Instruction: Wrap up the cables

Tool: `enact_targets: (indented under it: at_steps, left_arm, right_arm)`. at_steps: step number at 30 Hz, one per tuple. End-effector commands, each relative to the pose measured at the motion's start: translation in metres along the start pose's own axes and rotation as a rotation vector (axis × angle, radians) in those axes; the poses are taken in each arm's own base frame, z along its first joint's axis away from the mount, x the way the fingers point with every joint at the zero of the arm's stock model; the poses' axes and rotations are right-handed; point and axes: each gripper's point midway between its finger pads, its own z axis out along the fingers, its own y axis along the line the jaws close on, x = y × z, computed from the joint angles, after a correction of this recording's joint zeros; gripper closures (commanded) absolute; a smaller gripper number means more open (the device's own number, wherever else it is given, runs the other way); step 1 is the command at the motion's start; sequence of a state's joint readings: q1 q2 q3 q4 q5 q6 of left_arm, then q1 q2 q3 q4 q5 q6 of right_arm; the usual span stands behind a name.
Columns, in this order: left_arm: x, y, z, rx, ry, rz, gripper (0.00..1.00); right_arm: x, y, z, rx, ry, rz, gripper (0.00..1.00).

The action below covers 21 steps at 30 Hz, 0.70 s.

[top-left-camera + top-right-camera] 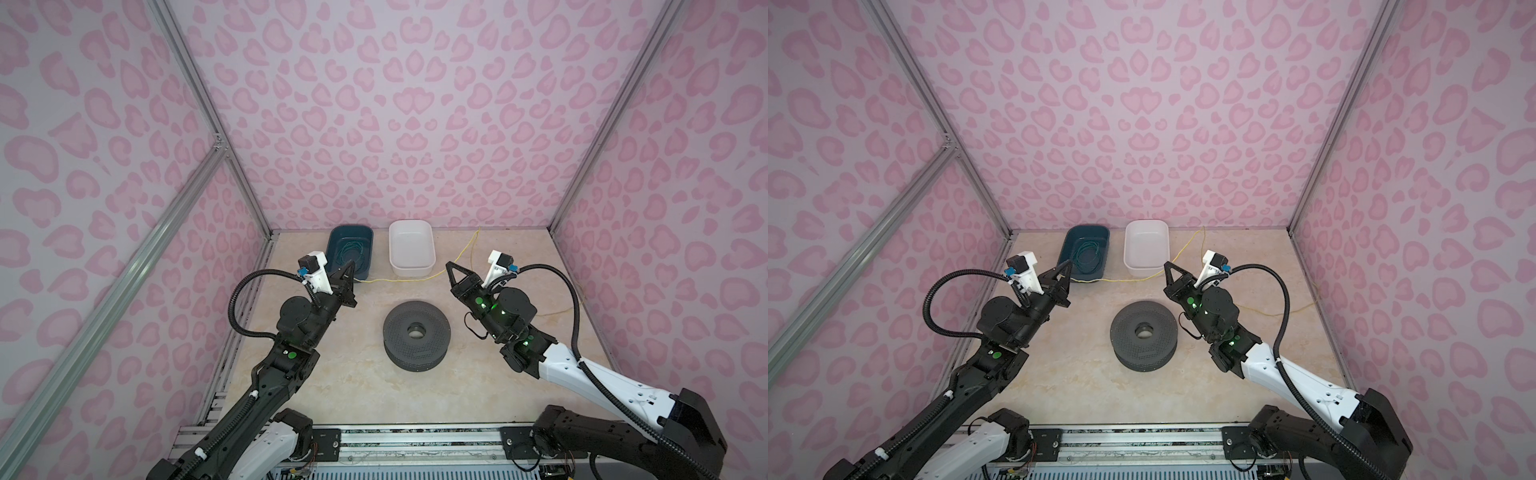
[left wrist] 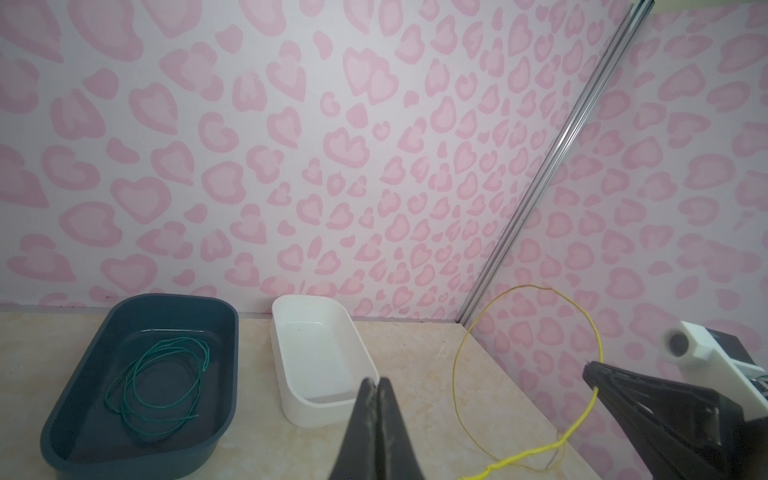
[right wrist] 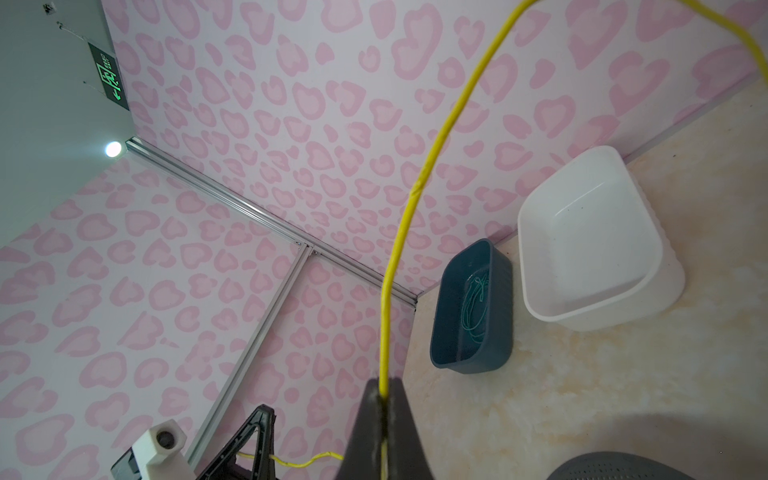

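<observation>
grey spool (image 1: pixel 397 328) is sitting bare mid-table while the arms are securing the yellow cable (image 3: pixel 417 189) strung just before the white bin (image 1: pixel 411 249), right gripper (image 3: pixel 384 380) pinching it, left gripper (image 2: pixel 378 380) closed, maybe on its end, next needing it carried onto the spool.

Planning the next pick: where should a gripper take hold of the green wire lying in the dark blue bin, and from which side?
Pinch the green wire where several loops run bunched together at the coil's side, coming straight down from above. It lies flat on the floor of the blue bin, whose raised walls would likely block a sideways approach.
</observation>
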State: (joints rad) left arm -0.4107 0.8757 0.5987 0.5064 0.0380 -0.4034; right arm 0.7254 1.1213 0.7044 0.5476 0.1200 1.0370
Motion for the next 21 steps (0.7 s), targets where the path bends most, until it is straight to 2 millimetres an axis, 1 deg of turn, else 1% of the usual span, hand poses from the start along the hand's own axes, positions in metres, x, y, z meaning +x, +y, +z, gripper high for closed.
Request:
enact_targets:
  at_steps: [1, 4, 5, 8, 9, 12, 15, 18, 21]
  left_arm:
    - [-0.013, -0.007, 0.000, 0.018, -0.021, 0.027, 0.96]
    - [-0.017, -0.008, 0.004, 0.007, -0.003, 0.035, 0.96]
    - [-0.018, -0.006, 0.006, -0.007, 0.006, 0.036, 0.96]
    - [-0.023, -0.002, 0.011, -0.049, 0.024, 0.055, 0.96]
    - [-0.023, 0.001, 0.013, -0.069, 0.036, 0.066, 0.96]
    - [-0.021, 0.007, 0.017, -0.112, 0.075, 0.097, 0.96]
    - [-0.015, 0.008, 0.021, -0.115, 0.110, 0.099, 0.96]
    - [-0.011, 0.000, 0.026, -0.071, 0.131, 0.089, 0.96]
    - [-0.007, -0.008, 0.030, -0.027, 0.153, 0.066, 0.96]
  right_arm:
    - [0.000, 0.001, 0.001, -0.020, -0.009, 0.014, 1.00]
    - [0.004, -0.002, 0.002, -0.013, 0.004, 0.018, 1.00]
    - [0.006, -0.004, 0.003, -0.006, 0.011, 0.017, 0.94]
    - [0.014, -0.011, 0.004, 0.019, 0.047, 0.000, 0.58]
    - [0.016, -0.015, 0.002, 0.033, 0.060, -0.013, 0.52]
    - [0.023, -0.030, -0.002, 0.083, 0.100, -0.033, 0.40]
    - [0.034, -0.036, -0.007, 0.089, 0.154, -0.037, 0.36]
    - [0.050, -0.026, -0.005, 0.045, 0.239, -0.019, 0.33]
    - [0.059, -0.012, 0.002, 0.003, 0.254, 0.006, 0.31]
